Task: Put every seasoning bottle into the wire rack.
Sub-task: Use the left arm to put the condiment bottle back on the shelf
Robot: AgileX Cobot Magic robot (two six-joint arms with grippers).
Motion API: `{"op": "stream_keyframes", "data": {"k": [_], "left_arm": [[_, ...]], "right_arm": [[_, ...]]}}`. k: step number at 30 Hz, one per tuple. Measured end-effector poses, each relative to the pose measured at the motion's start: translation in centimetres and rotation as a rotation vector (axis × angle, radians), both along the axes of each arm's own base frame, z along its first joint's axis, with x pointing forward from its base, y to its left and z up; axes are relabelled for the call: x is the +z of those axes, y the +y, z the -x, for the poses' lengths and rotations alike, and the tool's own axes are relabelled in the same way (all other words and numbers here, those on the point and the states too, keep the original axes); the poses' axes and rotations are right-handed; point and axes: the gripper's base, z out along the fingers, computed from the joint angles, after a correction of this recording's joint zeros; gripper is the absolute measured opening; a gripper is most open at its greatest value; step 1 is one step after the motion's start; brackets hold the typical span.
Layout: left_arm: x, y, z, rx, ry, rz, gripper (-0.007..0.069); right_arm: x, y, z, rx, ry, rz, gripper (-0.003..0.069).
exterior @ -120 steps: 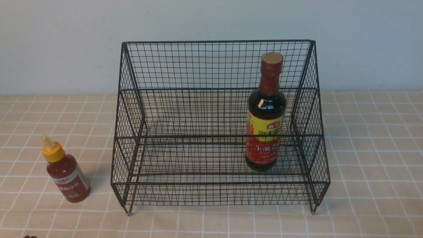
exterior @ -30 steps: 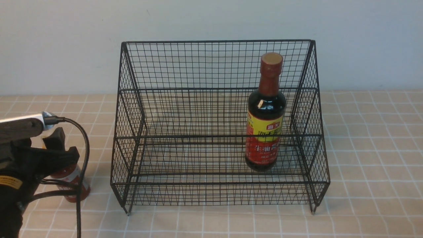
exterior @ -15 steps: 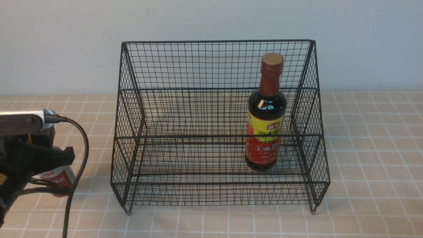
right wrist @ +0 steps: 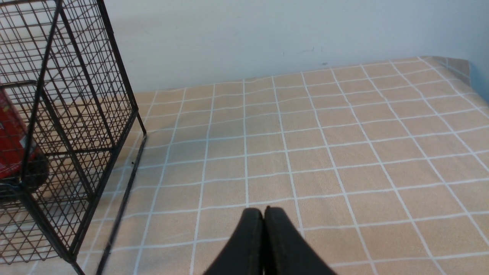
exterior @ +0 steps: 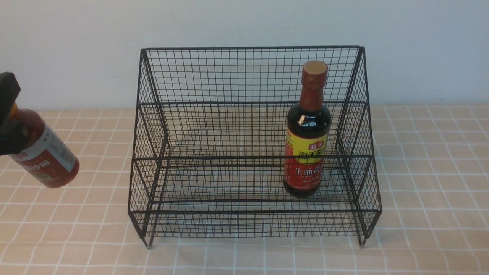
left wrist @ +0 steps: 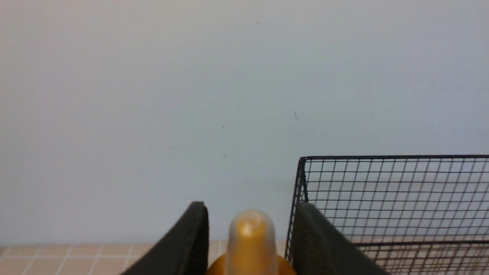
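The small red-sauce squeeze bottle [exterior: 47, 160] hangs tilted above the table at the far left, clear of the cloth. My left gripper [exterior: 8, 114] is shut on its upper part; in the left wrist view its yellow nozzle cap [left wrist: 251, 244] pokes up between the two black fingers [left wrist: 191, 240]. The tall dark soy-sauce bottle [exterior: 307, 152] stands upright inside the black wire rack [exterior: 248, 48], on the right side of a lower tier. My right gripper [right wrist: 263, 211] is shut with nothing in it, low over the table to the right of the rack [right wrist: 76, 95].
A beige checked cloth [exterior: 428, 183] covers the table, and a pale wall [exterior: 76, 57] rises just behind the rack. The left half of the rack's tiers holds nothing. The rack's top left corner [left wrist: 303, 160] is well to the right of the left gripper.
My left gripper closed on the red-sauce bottle and lifted it off the table, up and slightly left; it now hangs tilted. The soy-sauce bottle and rack have not moved.
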Motion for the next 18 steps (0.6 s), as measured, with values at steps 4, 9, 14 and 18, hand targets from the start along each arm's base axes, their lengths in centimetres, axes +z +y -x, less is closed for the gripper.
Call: {"op": "stream_keyframes", "data": {"k": [4, 9, 14, 18], "left_arm": [[-0.5, -0.5, 0.1, -0.035, 0.068, 0.065, 0.0257], [-0.5, -2.4, 0.2, -0.160, 0.066, 0.065, 0.0257], [-0.8, -4.5, -1.0, -0.256, 0.030, 0.032, 0.0257], [-2.1, -6.8, -3.0, -0.317, 0.039, -0.014, 0.0257]], "right_arm": [[0.0, 0.0, 0.0, 0.000, 0.000, 0.000, -0.0013], [0.0, 0.0, 0.0, 0.000, 0.000, 0.000, -0.0013], [0.0, 0.0, 0.0, 0.000, 0.000, 0.002, -0.0013], [0.0, 0.0, 0.0, 0.001, 0.000, 0.003, -0.0013]]}}
